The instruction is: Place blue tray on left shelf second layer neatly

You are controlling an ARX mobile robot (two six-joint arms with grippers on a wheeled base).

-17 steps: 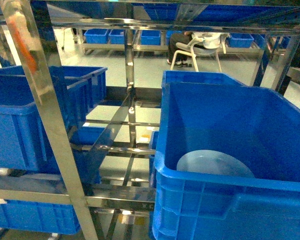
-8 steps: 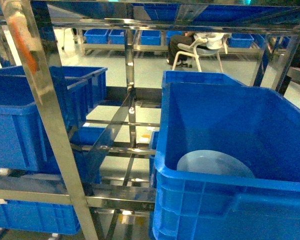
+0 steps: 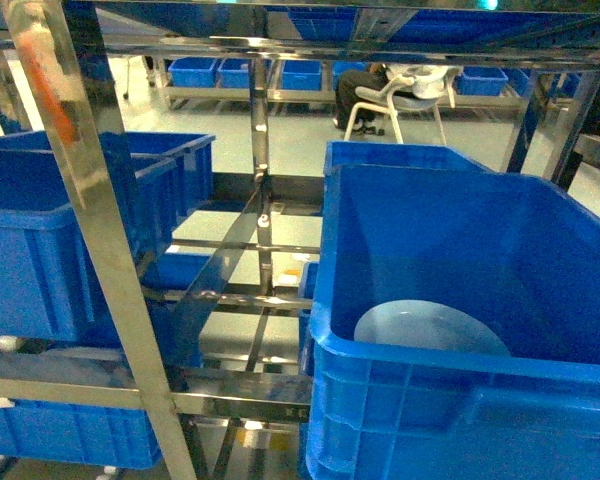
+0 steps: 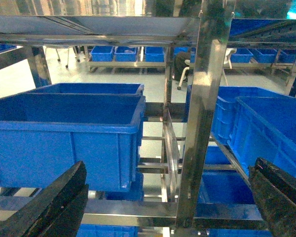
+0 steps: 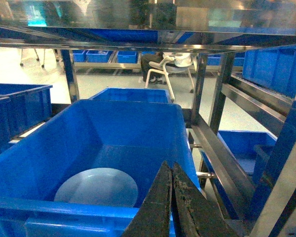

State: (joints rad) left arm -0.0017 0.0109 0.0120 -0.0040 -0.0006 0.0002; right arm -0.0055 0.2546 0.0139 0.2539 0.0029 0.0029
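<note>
While the blue tray lies flat on the bottom of the deep blue crate at the right, nothing is held by either arm. The right gripper is seen w/ fingers pressed together, empty, above the crate's near wall. The left gripper is spread wide, fingers at both frame edges, facing the steel upright and the left crate. Risk, as judged: the shallow rim could be missed or pinched badly if the closed right fingers are lowered w/o opening; the crate wall may be struck. The left shelf second layer is partly occupied, so collision w/ rails or crates is possible during placing.
</note>
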